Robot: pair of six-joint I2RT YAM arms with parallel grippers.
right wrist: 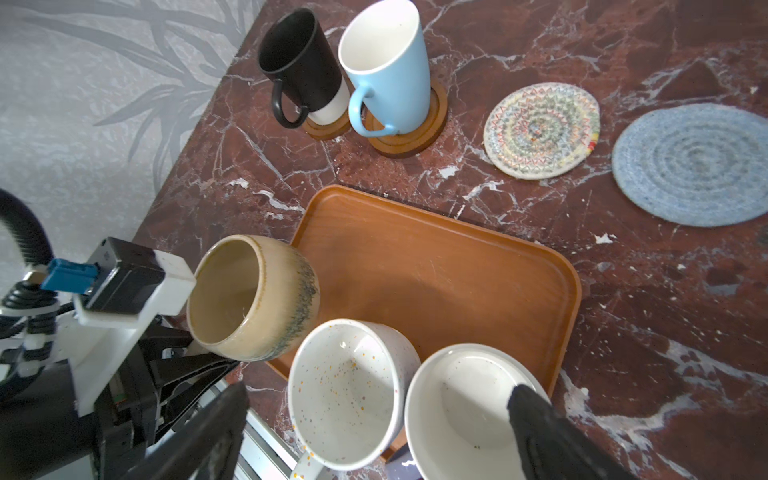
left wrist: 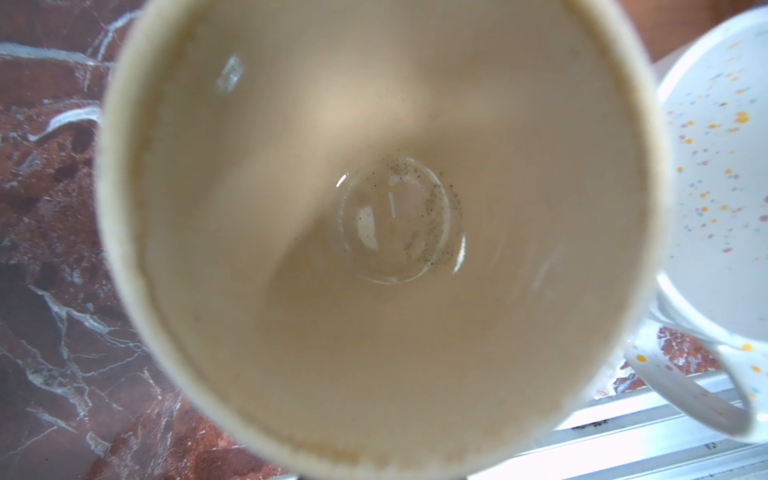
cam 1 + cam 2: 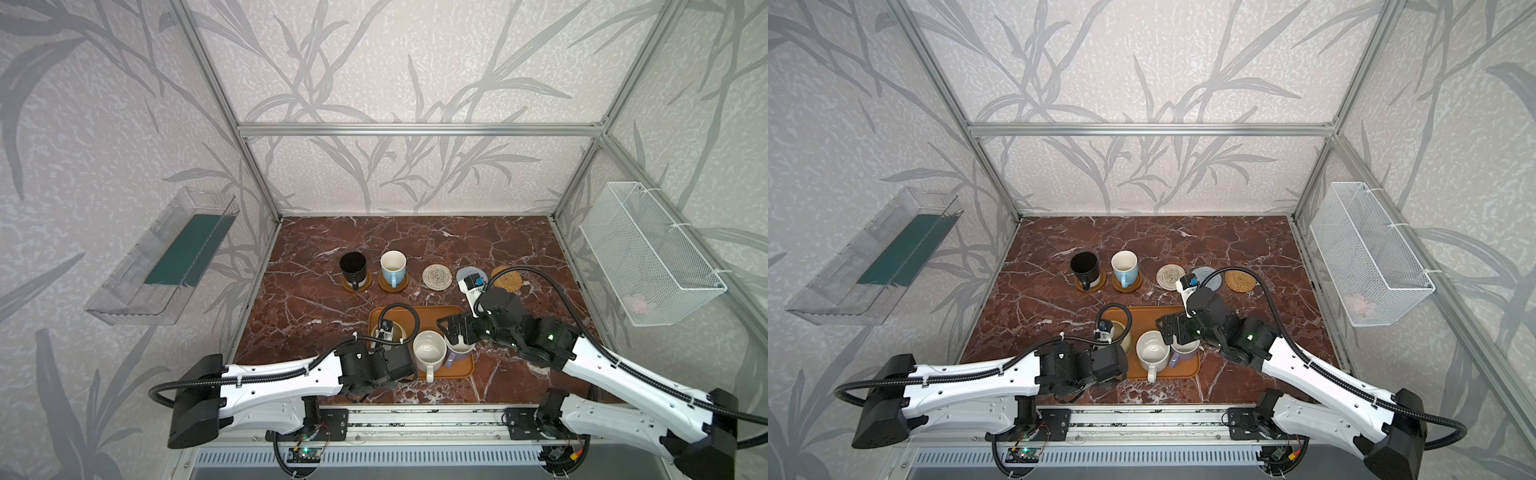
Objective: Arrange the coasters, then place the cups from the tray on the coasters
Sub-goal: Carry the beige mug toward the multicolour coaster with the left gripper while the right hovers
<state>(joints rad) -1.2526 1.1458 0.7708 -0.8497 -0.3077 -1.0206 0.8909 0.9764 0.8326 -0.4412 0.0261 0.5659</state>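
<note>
The black cup [image 3: 353, 268] and the light blue cup [image 3: 392, 268] each stand on a brown wooden coaster [image 1: 409, 139]. The cream woven coaster [image 3: 437, 276], grey coaster [image 3: 465, 275] and rattan coaster [image 3: 507, 279] lie bare to their right. At the left edge of the orange tray [image 1: 436, 282], my left gripper [image 1: 199, 365] is shut on the cream-yellow cup [image 1: 253, 297], which leans slightly. Its inside fills the left wrist view. My right gripper [image 1: 374, 432] is open, with one finger outside the white speckled cup [image 1: 345, 395] and the other over the lavender cup [image 1: 465, 407].
A clear bin [image 3: 162, 262] hangs on the left wall and a white wire basket [image 3: 652, 253] on the right wall. An aluminium rail [image 3: 415, 419] runs along the table's front edge. The right arm's cable arches over the rattan coaster.
</note>
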